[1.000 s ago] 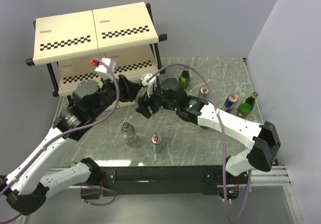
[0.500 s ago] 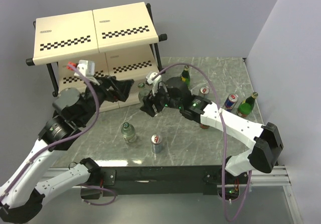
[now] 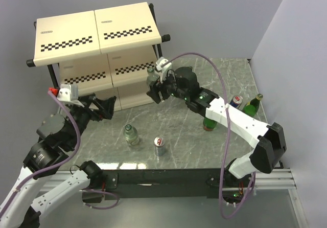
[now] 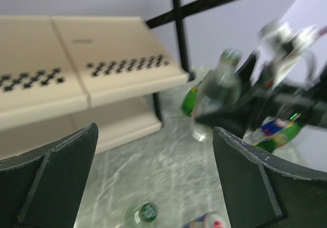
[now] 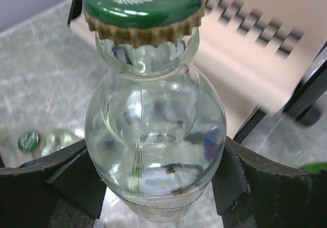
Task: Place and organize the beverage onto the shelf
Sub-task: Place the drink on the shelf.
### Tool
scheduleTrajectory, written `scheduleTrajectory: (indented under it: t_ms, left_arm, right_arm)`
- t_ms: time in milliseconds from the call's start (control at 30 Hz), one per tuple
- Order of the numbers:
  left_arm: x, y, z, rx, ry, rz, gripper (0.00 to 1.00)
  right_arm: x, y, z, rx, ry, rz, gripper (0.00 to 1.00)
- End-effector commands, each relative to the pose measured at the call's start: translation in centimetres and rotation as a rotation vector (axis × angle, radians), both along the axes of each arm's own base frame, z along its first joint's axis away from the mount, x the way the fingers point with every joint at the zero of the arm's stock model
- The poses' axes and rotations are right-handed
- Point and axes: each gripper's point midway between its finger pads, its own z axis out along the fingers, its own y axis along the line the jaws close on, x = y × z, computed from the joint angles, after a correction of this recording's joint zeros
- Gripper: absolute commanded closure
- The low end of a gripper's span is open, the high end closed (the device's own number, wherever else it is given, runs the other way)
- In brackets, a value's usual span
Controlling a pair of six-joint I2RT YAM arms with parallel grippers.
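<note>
Clear bottle (image 5: pixel 153 136) is clenched by the right gripper (image 3: pixel 155 91) beside the shelf (image 3: pixel 130 69), whose edge could seemingly be struck on entry; left gripper (image 3: pixel 106 108) is spread.

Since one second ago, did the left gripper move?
Yes. In the top view, the left gripper drew back leftward and toward the table's near edge, away from the shelf.

One overhead, two wrist-close — shelf (image 3: pixel 97 28) shared.
</note>
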Motion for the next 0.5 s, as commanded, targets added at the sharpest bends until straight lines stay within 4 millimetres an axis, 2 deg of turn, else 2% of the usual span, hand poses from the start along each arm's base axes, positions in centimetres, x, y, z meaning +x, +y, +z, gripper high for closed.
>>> scheduleTrajectory:
  t_ms: [0, 33, 167, 400, 467]
  left_arm:
    - [-0.1, 1.7, -2.2, 0.067, 0.022, 0.066, 0.01]
    - [-0.4, 2.1, -2.2, 0.06, 0.013, 0.076, 0.0]
    - [-0.7, 2.6, -4.1, 0.081, 0.023, 0.088, 0.0]
    - [-1.3, 3.7, -6.3, 0.07, 0.039, 0.118, 0.01]
    - [-1.3, 3.9, -7.0, 0.078, 0.044, 0.129, 0.0]
  right_arm:
    - [2.5, 0.8, 11.9, 0.234, -0.264, -0.049, 1.0]
    - [2.8, 0.7, 12.9, 0.255, -0.275, -0.056, 1.0]
    - [4.1, 1.6, 13.0, 0.268, -0.273, -0.065, 1.0]
    - [6.1, 2.4, 14.2, 0.314, -0.301, -0.086, 1.0]
    - [6.9, 2.7, 13.8, 0.308, -0.305, -0.093, 1.0]
